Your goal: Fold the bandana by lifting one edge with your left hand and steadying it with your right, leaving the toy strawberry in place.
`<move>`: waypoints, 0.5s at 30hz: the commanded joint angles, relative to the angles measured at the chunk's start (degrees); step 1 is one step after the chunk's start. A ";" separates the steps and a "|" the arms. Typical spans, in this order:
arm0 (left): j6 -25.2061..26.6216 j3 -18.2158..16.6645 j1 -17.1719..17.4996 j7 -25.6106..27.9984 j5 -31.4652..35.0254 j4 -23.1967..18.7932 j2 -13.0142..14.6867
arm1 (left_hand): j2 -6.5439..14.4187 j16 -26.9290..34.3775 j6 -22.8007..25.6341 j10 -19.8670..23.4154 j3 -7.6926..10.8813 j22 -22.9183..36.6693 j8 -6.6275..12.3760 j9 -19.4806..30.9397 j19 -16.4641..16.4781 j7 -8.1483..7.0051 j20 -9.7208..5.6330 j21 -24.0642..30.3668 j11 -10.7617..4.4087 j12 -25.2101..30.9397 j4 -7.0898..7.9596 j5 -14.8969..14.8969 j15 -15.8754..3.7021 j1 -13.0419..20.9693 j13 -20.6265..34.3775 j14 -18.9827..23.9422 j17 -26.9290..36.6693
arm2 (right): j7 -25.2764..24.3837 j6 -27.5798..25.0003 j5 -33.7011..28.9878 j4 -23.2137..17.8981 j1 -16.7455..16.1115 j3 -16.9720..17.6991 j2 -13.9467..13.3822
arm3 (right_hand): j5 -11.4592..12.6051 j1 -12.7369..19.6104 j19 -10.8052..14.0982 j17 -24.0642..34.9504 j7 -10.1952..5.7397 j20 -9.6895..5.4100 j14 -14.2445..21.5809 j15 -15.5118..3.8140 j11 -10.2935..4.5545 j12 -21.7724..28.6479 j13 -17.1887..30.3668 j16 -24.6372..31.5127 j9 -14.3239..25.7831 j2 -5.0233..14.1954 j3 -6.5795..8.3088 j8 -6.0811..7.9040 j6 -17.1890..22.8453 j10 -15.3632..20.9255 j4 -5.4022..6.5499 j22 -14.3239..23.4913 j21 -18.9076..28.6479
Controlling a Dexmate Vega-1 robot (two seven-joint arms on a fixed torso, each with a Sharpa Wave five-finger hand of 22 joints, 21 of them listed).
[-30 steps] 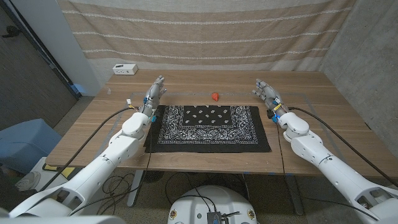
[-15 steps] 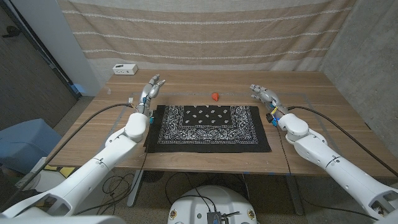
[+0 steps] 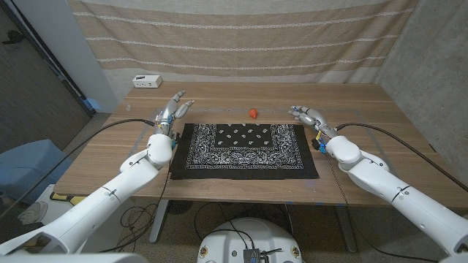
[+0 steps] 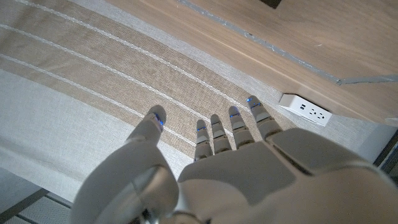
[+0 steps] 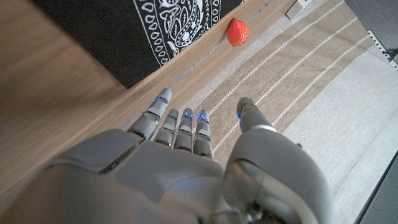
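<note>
Black bandana (image 3: 245, 149) shows white paisley print, no legible writing.

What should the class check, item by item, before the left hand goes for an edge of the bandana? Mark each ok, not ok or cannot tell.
1. Bandana spread flat on the table: ok.
2. Left hand empty, fingers apart: ok.
3. Right hand empty, fingers apart: ok.
4. Toy strawberry off the cloth, beyond its far edge: ok.
5. Left hand touching a bandana edge: not ok, it is beside the far left corner.
6. Right hand steadying the cloth: not ok.
</note>
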 commanded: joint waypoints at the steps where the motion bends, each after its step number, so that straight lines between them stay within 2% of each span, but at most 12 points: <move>1: 8.74 1.94 0.58 -0.28 5.48 -4.17 2.87 | -0.56 0.38 1.06 1.16 -0.10 0.06 0.19 0.32 0.88 -0.10 -0.37 0.43 -0.41 0.12 -0.63 -0.12 -0.65 1.63 0.07 1.09 0.26 | -3.35 -10.52 -9.37 -9.11 -1.63 -2.35 -4.20 | -0.03 0.65 0.02 0.32 -0.05 0.07 0.52 -0.15 -0.16 0.49 0.13 0.35 0.22 0.13 0.51 0.33 0.73 0.64 0.26 0.11 -0.19; 15: 15.31 5.09 -0.49 -2.73 9.80 -5.51 4.45 | -2.56 0.53 4.51 4.73 -1.33 0.00 0.68 0.36 3.41 -0.15 -1.43 0.87 -0.83 0.41 -0.92 -0.23 -2.21 5.63 0.14 4.04 0.23 | -3.50 -23.72 -20.76 -18.45 -2.62 -6.65 -7.35 | 0.01 1.84 0.40 0.64 -0.38 0.19 2.02 -1.37 -0.44 0.70 0.17 0.90 0.28 0.77 1.61 0.70 3.56 2.59 1.05 0.13 -0.11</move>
